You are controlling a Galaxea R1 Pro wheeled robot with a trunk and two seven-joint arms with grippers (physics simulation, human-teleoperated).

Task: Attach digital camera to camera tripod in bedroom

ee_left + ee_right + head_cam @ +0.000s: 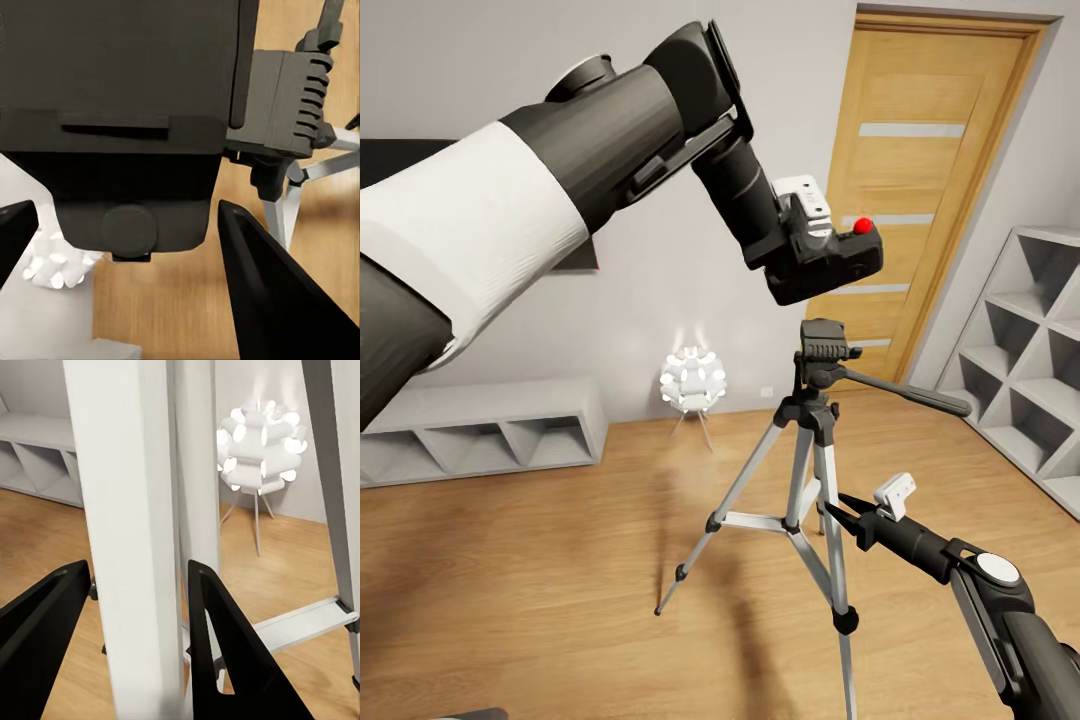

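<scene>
My left gripper (797, 262) is shut on the digital camera (838, 258), a black body with a red button (863, 224) on top. It hangs just above the camera tripod's black pan head (826, 349), a small gap apart. In the left wrist view the camera (120, 112) sits between the dark fingers (277, 292), beside the tripod head (289, 97). The tripod stands on silver legs (745, 480), its long handle (920, 396) pointing right. My right gripper (830, 510) is open around a silver leg (135, 547) between its fingers (232, 660).
The wooden door (925, 170) with frosted strips stands behind the tripod. A white cube shelf (1025, 350) lines the right wall, and a low white shelf (480, 430) the left. A glowing white lamp (693, 380) stands on the wood floor (540, 600) by the far wall.
</scene>
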